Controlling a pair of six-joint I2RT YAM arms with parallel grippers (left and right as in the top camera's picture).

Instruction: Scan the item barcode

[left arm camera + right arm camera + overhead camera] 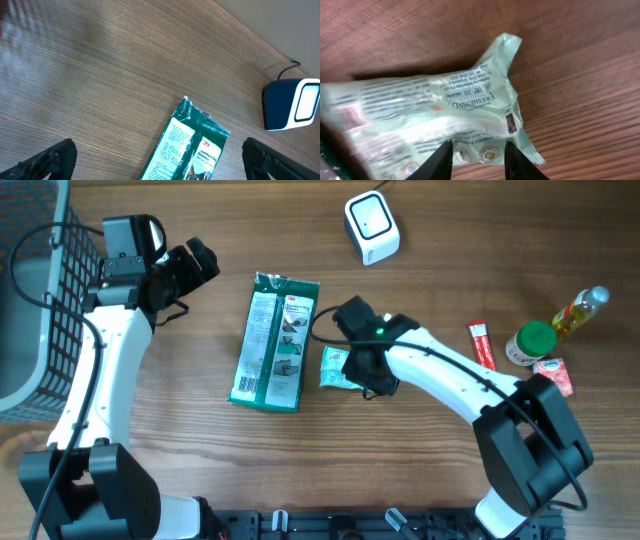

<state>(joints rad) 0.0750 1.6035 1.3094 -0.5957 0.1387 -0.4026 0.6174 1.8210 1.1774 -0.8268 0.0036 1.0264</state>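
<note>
Wipes packet (420, 110) half hidden under right hand (478, 160), narrow, grip unclear, left hand (160, 162) wide

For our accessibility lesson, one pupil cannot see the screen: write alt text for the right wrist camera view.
A pale green plastic packet with small printed text lies on the wooden table, filling most of the view. The right gripper sits at its lower edge, black fingertips apart, packet showing between.
</note>
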